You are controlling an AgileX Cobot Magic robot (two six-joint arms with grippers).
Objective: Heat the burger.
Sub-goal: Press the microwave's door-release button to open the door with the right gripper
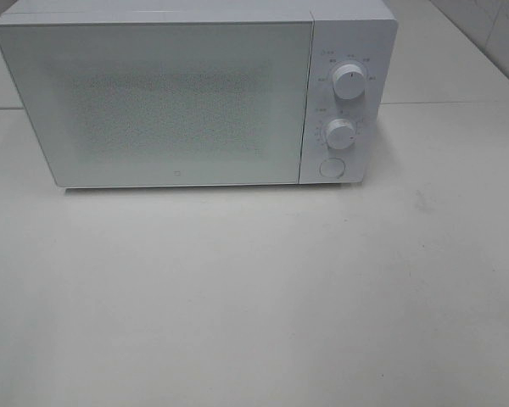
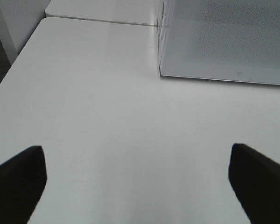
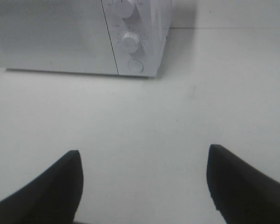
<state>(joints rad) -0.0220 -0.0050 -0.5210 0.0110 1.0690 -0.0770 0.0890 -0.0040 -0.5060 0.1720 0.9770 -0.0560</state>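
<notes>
Microwave [image 1: 353, 38] sits on the tabletop [image 1: 254, 297], door [image 1: 153, 102] shut. No burger shows in any view; it may be behind the frosted door, so progress is unclear. Left hand [image 2: 136, 151] and right hand [image 3: 143, 153] hang spread, empty.

You cannot see into the microwave [image 1: 195, 93]: its speckled door [image 1: 153, 102] hides whatever lies behind it. The markings around the upper knob [image 1: 349, 80] and lower knob [image 1: 340, 133] are too small for you to read. In the wrist views the left fingers [image 2: 18, 182] and right fingers [image 3: 51, 186] show only their tips, the rest cut off by the frame.
</notes>
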